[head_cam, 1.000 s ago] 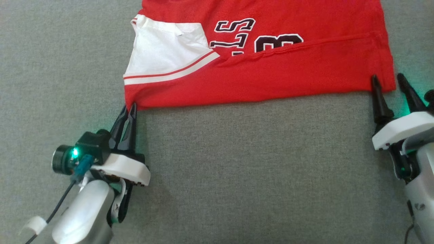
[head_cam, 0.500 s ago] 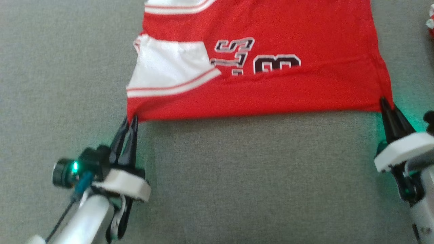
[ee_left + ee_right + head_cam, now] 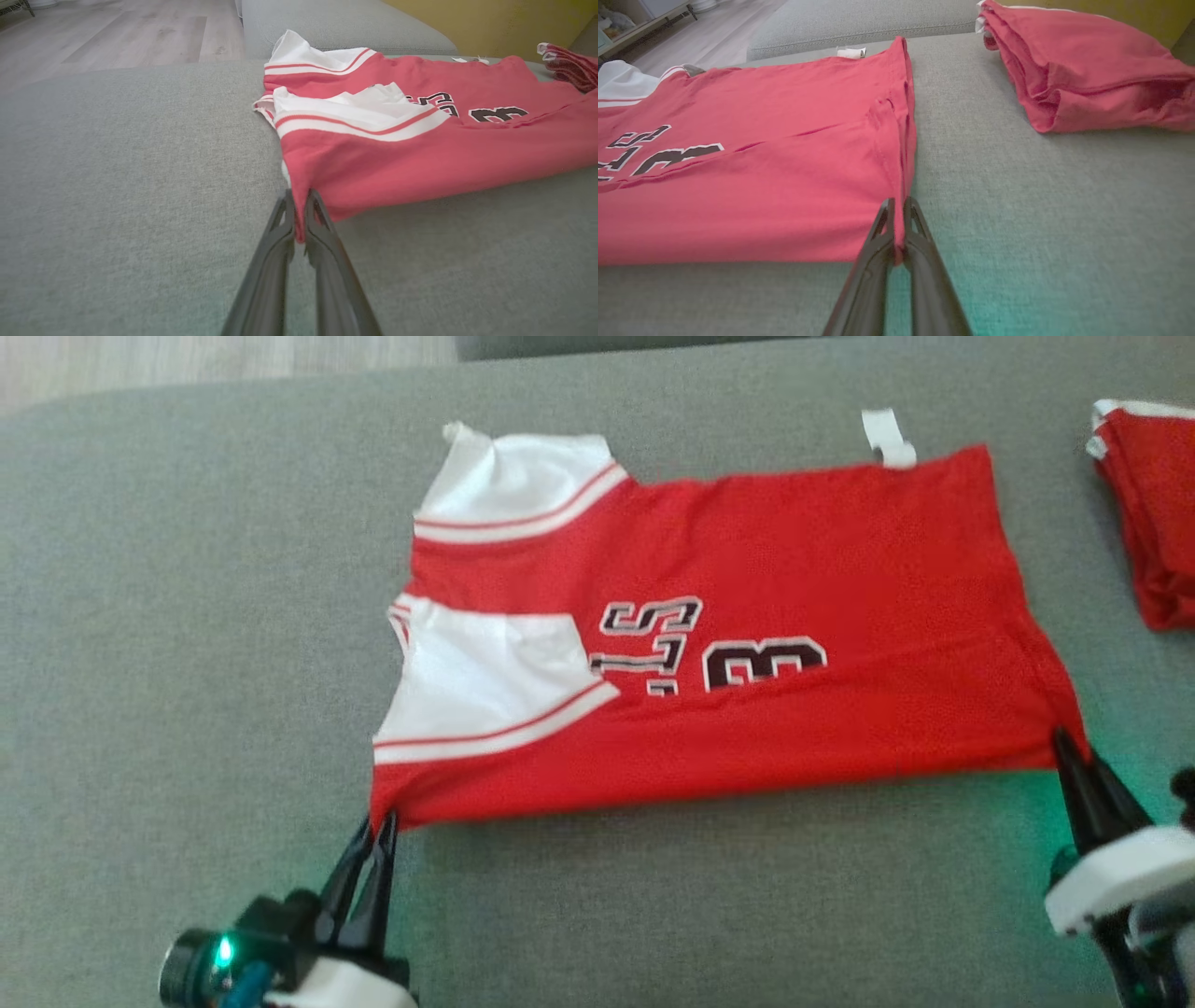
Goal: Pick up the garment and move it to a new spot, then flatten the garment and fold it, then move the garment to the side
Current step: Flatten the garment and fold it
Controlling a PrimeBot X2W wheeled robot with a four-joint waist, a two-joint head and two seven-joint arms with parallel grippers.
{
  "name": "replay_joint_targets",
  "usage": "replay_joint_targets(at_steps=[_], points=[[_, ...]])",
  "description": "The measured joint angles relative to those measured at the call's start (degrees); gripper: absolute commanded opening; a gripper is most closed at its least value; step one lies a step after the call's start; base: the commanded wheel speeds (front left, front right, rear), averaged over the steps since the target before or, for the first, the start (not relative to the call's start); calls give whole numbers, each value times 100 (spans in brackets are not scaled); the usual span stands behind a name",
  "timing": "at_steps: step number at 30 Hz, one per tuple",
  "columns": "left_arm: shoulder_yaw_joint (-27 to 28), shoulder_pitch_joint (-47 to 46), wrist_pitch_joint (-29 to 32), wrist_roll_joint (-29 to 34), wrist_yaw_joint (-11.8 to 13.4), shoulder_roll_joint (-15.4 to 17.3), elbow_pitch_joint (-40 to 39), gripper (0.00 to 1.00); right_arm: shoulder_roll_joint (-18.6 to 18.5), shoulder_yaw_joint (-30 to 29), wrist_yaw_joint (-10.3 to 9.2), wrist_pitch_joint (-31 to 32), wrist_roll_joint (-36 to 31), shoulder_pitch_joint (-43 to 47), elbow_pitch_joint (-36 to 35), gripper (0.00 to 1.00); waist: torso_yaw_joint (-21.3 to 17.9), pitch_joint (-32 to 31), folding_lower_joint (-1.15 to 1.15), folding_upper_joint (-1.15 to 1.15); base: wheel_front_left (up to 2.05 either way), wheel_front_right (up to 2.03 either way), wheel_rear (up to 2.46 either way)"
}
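A red fabric jersey [image 3: 794, 569] with white sleeve panels and black-and-white numerals lay spread on a grey woven upholstered surface [image 3: 187, 616], its near portion folded over so that part of the lettering was covered. The left gripper [image 3: 378, 826] had its two dark fingers pressed together on the jersey's near corner at the sleeve end; in the left wrist view a sliver of red cloth was squeezed between them. The right gripper [image 3: 1064, 747] was clamped the same way on the near corner at the hem end, with red cloth caught between its fingers in the right wrist view. The near edge ran almost straight between the two grips, with a shadow under it. A small white tag [image 3: 887, 437] stuck out at the far hem corner. A folded red garment [image 3: 1153, 513] lay apart from the jersey on the robot's right. A pale wooden floor [image 3: 187, 359] showed beyond the surface's far edge.
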Motion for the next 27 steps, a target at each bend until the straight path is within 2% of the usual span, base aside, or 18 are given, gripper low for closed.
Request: replay_joint_targets(at_steps=[9, 17, 18, 19, 20, 21, 22, 23, 24, 27], points=[[-88, 584, 111, -59, 99, 232, -363, 0, 36, -280, 0, 154, -119, 761, -522, 0, -2, -279, 0, 0, 0, 0, 0], [-189, 780, 522, -202, 99, 352, -587, 0, 132, -500, 0, 408, -243, 1141, -898, 2, -8, -310, 1, 0, 0, 0, 0], [-211, 784, 572, -202, 99, 354, -584, 0, 148, -513, 0, 458, -249, 1149, -911, 19, -9, -301, 1, 0, 0, 0, 0], [-233, 783, 603, -202, 99, 355, -583, 0, 166, -519, 0, 504, -249, 1151, -927, 45, -10, -292, 1, 0, 0, 0, 0], [-247, 783, 611, -202, 99, 356, -577, 0, 179, -519, 0, 555, -249, 1152, -954, 87, -10, -283, 1, 0, 0, 0, 0], [-252, 783, 620, -202, 99, 356, -563, 0, 191, -520, 0, 598, -249, 1155, -980, 87, -11, -273, 1, 0, 0, 0, 0], [-253, 782, 637, -202, 99, 356, -550, 69, 204, -536, 0, 628, -249, 1162, -1006, 100, -13, -262, 1, 0, 0, 0, 0], [-256, 778, 654, -202, 99, 357, -535, 69, 221, -568, -1, 649, -252, 1171, -1033, 100, -16, -249, 1, 0, 0, 0, 0], [-266, 766, 656, -194, 100, 363, -502, 100, 223, -610, -1, 649, -270, 1180, -1061, 100, -22, -238, 1, 0, 0, 0, 0], [-270, 688, 658, -174, 136, 368, -491, 100, 236, -728, -1, 613, -328, 1218, -1269, 100, -62, -210, 1, 0, 0, 0, 0]])
